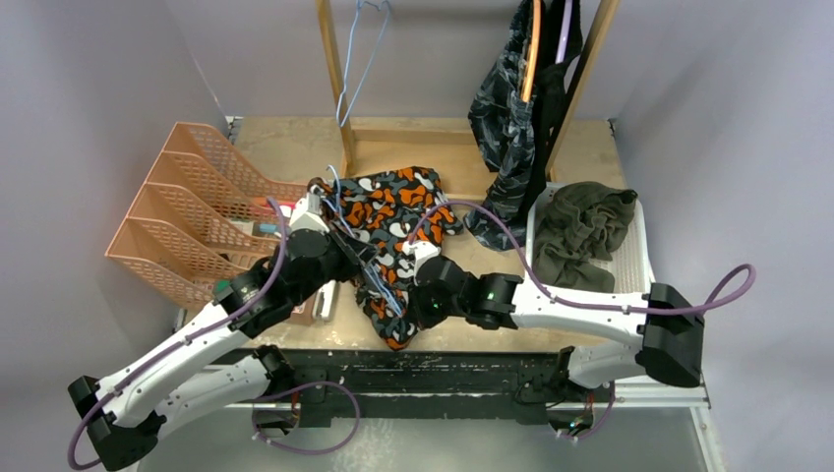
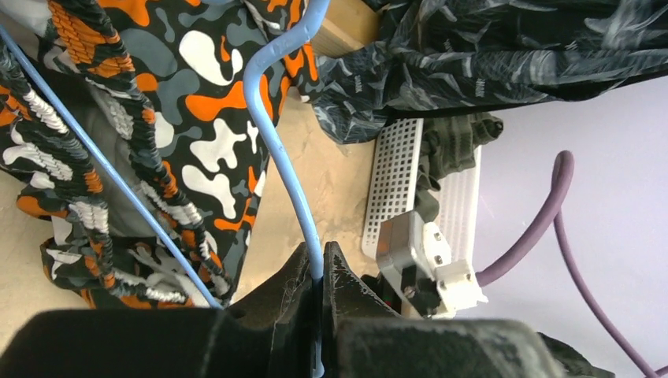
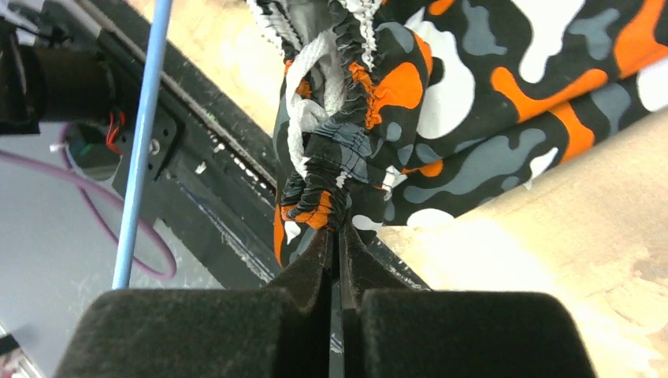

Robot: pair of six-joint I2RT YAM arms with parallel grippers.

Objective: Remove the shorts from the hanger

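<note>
Arms both reach in over the middle of the wooden surface (image 1: 285, 147). Left claw (image 2: 321, 256) is pressed together on the light blue wire hanger (image 2: 276, 134). Right claw (image 3: 339, 236) pinches the bunched waistband of the orange-black-white camouflage shorts (image 1: 393, 211), which lie spread mid-surface. From above, both claws are mostly lost among fabric and cable. The shorts' lower end reaches the near edge. Orange mesh trays (image 1: 187, 216) crowd the left, and a white basket (image 1: 637, 246) holding olive green shorts (image 1: 580, 231) sits on the right.
</note>
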